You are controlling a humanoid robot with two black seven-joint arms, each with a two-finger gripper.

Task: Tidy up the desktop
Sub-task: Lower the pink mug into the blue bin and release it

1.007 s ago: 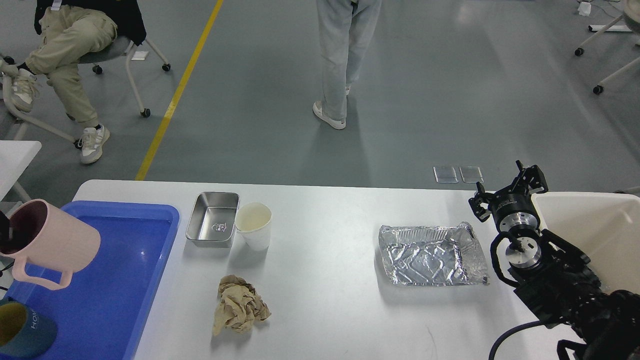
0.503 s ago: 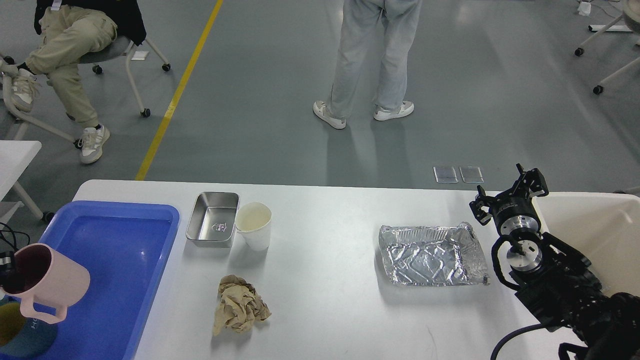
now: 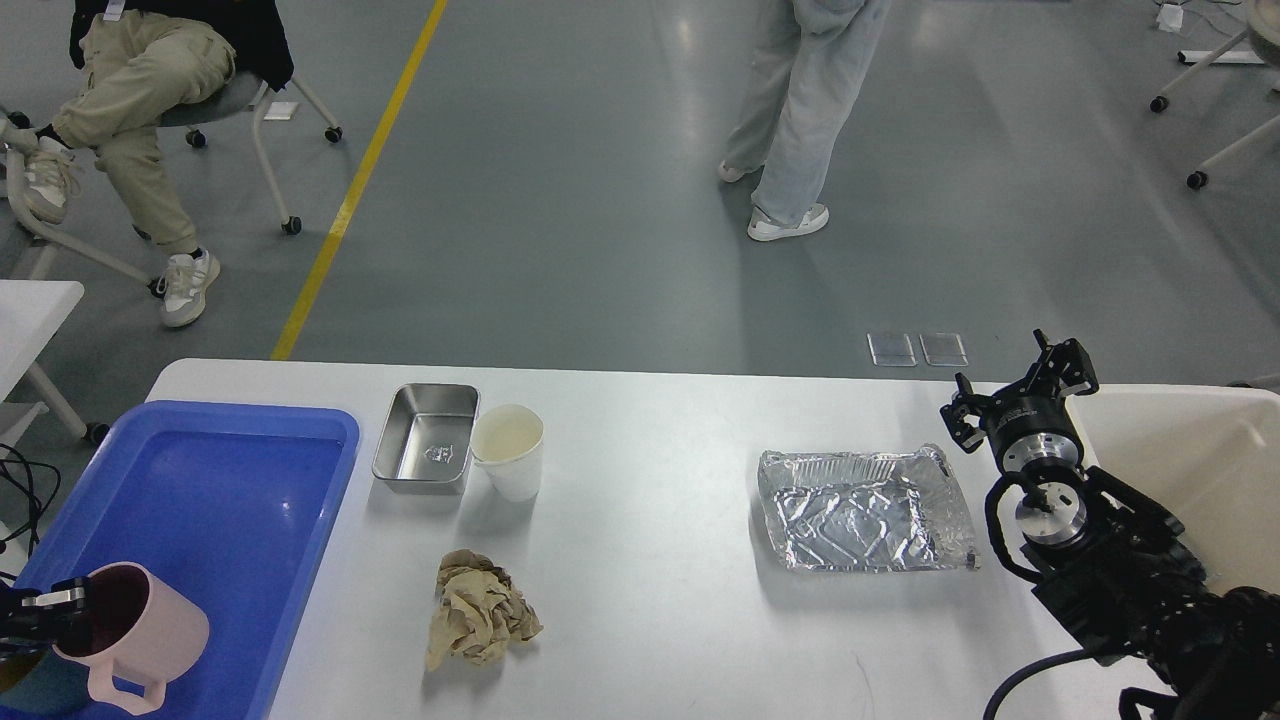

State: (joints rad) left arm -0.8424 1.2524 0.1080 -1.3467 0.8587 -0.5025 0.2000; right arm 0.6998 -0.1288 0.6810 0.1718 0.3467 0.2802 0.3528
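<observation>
Down goes the pink mug (image 3: 135, 640) into the blue tray (image 3: 250, 470), left gripper (image 3: 55, 605) pinching its rim; right gripper (image 3: 1020, 395) hovers open, empty; desktop (image 3: 650, 600) spreads below, smooth, rigid; crumpled paper (image 3: 480, 610) looks light, soft, pinchable anywhere

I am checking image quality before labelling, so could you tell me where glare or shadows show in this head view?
Head view: sharp overall; a small white glare spot on the blue tray; bright crinkled reflections on the foil tray; soft shadows on the desktop beside the paper cup and crumpled paper; overhead lights reflect off the floor.
</observation>
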